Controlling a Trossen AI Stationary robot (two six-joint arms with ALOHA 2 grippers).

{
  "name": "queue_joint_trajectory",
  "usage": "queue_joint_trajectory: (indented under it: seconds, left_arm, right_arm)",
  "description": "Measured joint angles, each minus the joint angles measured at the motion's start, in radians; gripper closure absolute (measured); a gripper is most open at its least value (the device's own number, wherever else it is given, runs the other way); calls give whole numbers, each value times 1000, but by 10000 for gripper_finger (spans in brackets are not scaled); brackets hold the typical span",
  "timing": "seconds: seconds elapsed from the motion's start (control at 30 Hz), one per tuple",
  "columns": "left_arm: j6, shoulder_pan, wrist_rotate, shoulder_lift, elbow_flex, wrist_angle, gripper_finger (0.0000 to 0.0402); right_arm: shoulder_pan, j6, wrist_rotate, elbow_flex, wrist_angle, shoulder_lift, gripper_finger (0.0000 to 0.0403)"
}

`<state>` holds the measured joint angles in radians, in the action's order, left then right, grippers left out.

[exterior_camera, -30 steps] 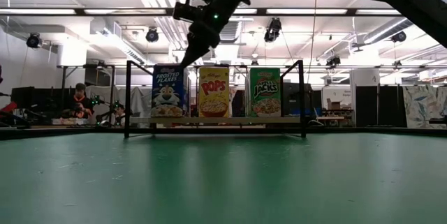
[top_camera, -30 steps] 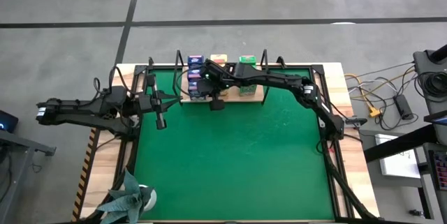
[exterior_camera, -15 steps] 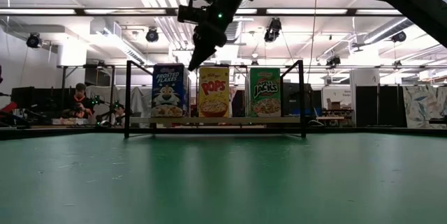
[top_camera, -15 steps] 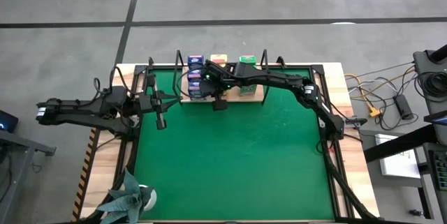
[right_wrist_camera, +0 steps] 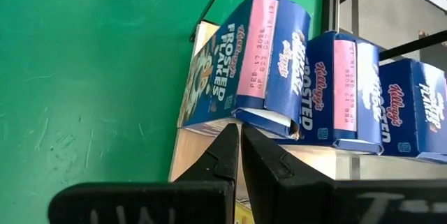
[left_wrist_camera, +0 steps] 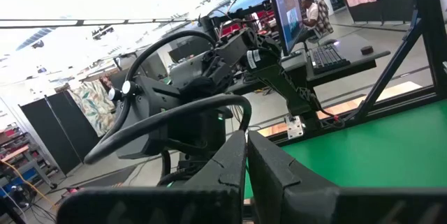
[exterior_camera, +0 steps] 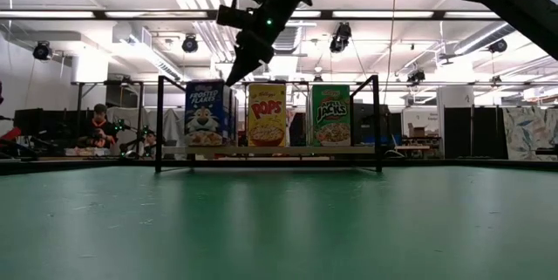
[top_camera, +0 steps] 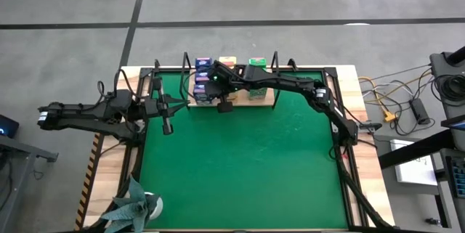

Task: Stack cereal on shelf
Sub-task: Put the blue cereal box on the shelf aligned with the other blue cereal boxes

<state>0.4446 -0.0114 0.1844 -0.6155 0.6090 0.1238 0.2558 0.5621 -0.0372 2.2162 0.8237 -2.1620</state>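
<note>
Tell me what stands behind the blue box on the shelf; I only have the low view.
Observer: In the right wrist view, two more blue boxes stand in a line behind the front blue box.
Operator: Report how the right gripper sits against it.
Observer: The right gripper is shut, with its tips at an upper edge of the front blue box. I cannot tell whether they touch.
Operator: Locate the left arm.
Observer: In the high view, the left gripper is shut and waits over the left edge of the green mat, apart from the shelf.
</note>
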Motion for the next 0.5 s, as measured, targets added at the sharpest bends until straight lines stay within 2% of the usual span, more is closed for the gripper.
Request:
queue_joint_trajectory:
  seconds: [0.23,0.5]
  left_arm:
    - [0,0,0,0,0,-1,402]
    - [3,0,0,0,0,-5,402]
  right_arm:
    - [0,-2,-37,0,21,1,394]
    - [-10,-28,91,14,55,4,394]
